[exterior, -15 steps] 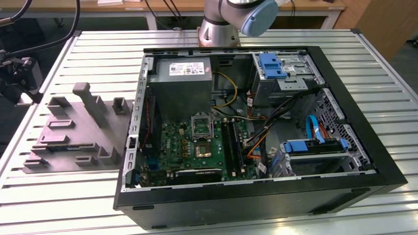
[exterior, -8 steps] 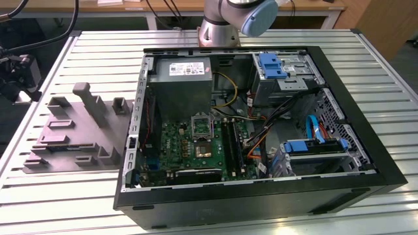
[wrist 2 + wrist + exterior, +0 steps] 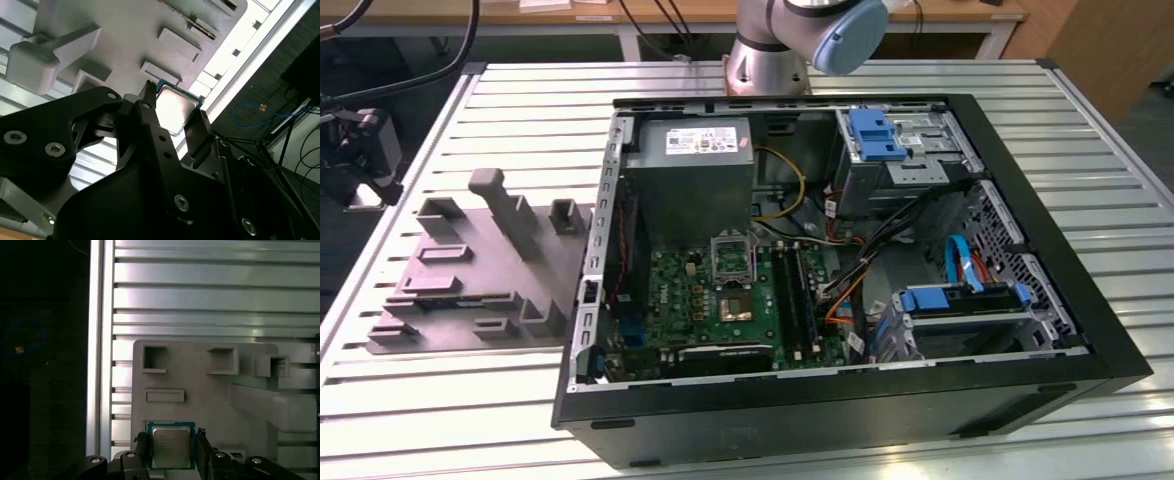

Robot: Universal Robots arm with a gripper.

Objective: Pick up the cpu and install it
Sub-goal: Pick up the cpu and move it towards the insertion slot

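End effector is pinching the cpu by two opposite edges. One black finger is pressing on each side, and the other two edges are hanging free. In the second wrist view the same grip is showing, with the cpu caught between the tips of the end effector.

Cpu is lying flat, silver lid facing the first wrist camera, thin teal rim showing all round. It is square, so no long axis. Its edges are running parallel to the tabletop slats and to the side rail.

Cpu is hanging over the grey plastic block, on the side away from the row of three square pockets and near the side rail. It is looking large against those pockets, so it is reading as lifted clear of the block.

In the exterior view the arm's base is standing at the far edge of the tabletop, behind the open computer case. A blue-capped joint is sitting above it. The block is lying just beside the case, on the exterior view's left. A green board is lying flat inside the case.
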